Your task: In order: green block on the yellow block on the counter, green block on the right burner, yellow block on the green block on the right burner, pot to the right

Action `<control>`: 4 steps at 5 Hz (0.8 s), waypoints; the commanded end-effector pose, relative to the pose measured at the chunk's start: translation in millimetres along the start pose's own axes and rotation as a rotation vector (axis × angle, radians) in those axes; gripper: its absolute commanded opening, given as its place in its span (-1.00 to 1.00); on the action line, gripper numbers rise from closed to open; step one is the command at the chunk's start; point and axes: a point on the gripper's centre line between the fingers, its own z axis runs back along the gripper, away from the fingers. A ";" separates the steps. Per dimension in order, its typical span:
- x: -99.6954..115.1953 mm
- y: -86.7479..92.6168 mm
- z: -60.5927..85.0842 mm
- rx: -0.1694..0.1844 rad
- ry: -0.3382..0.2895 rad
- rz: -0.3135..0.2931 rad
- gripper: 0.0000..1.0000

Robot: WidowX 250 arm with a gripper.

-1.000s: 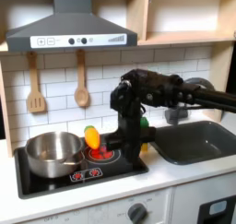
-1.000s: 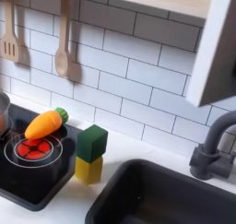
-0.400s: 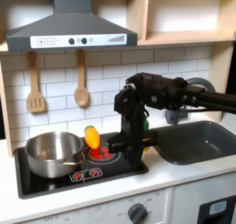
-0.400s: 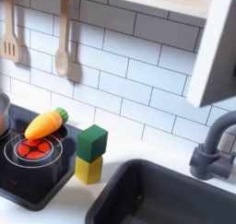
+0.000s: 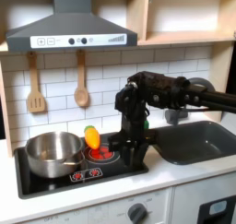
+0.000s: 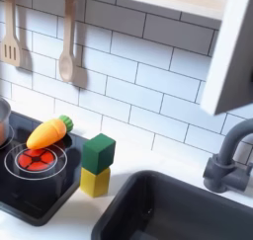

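Green block (image 6: pixel 99 151) sits stacked on the yellow block (image 6: pixel 95 182), on the counter (image 6: pixel 69 220) between the hob and the sink in the second exterior view. The right burner (image 6: pixel 36 160) lies just left of them there, a toy carrot (image 6: pixel 48 132) at its back edge. In the first exterior view, the gripper (image 5: pixel 135 143) hangs low in front of that spot; I cannot tell how its jaws stand. The pot (image 5: pixel 52 153) rests on the left burner.

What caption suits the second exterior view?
Green block stacked on yellow block on the counter, beside the burner.
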 end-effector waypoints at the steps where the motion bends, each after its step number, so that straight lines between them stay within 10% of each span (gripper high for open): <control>1: -3.2 1.7 1.9 0.000 0.008 0.011 1.00; 4: -4.7 5.2 0.8 -0.011 0.011 0.019 1.00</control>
